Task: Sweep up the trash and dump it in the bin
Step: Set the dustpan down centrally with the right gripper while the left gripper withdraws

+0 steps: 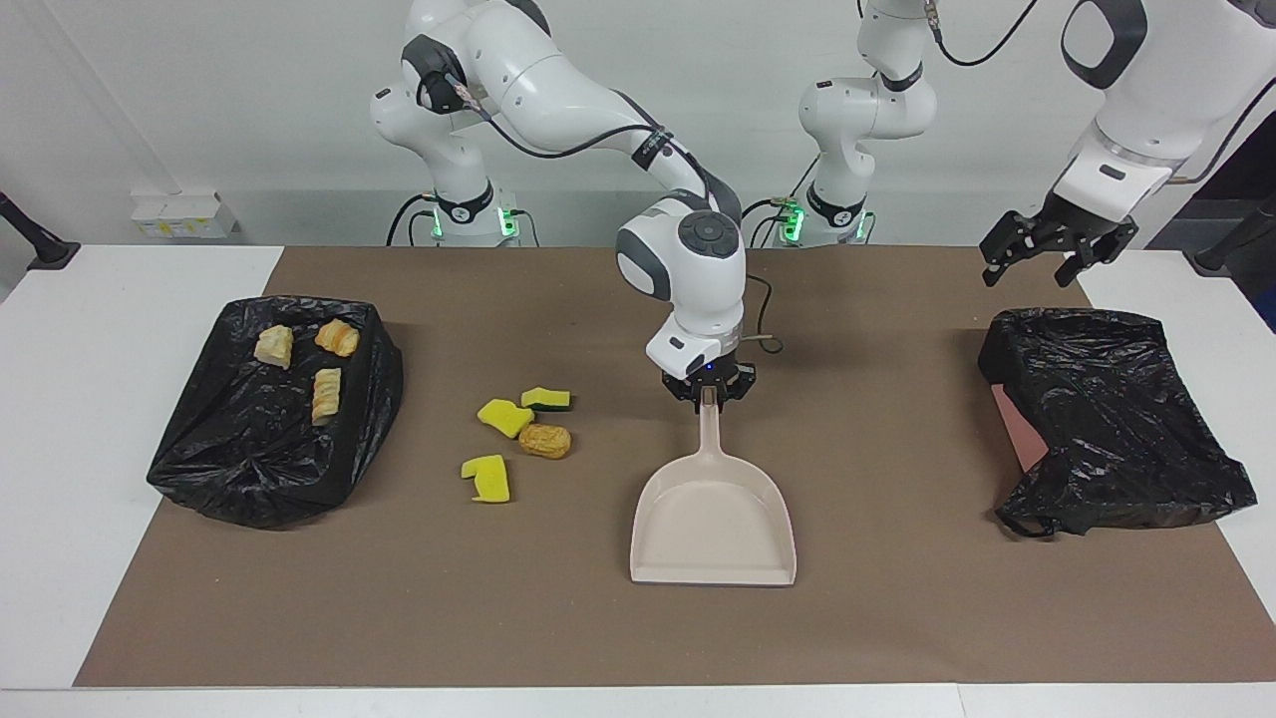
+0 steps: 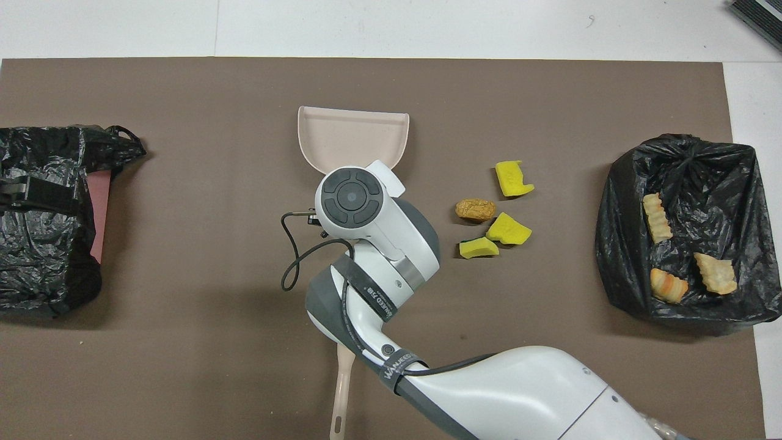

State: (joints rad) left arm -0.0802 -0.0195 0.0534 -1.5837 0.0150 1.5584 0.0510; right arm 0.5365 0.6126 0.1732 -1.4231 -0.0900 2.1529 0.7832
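- The loose trash is four small scraps in one cluster on the brown mat: a tan crusty bread-like lump [image 1: 545, 441], a yellow sponge piece [image 1: 504, 417] touching it, a green-backed yellow sponge piece [image 1: 546, 399] just beside these, and a second yellow sponge piece [image 1: 486, 479] a little apart.
- Three more tan-to-orange bread lumps [image 1: 321, 364] already lie in the black-bag-lined bin [image 1: 214, 469] at the right arm's end of the table. The cluster sits between this bin and the dustpan.
- The beige plastic dustpan [image 1: 714, 524] lies flat on the mat, well apart from the cluster, its mouth pointing away from the robots.
- The right gripper [image 1: 709, 391] has its fingers closed on the dustpan's handle. Keep this grip firm and turn the mouth toward the cluster before you bring it close, with the lip pressed on the mat, so the scraps do not slide under.
- The beige hand brush [image 2: 342, 382] lies nearer to the robots than the dustpan, mostly hidden under the right arm. I judge it is needed to push the scraps in.
- The left gripper [image 1: 1047, 249] waits with its fingers spread and empty, above a second black bag [image 1: 1116, 419] at the left arm's end.
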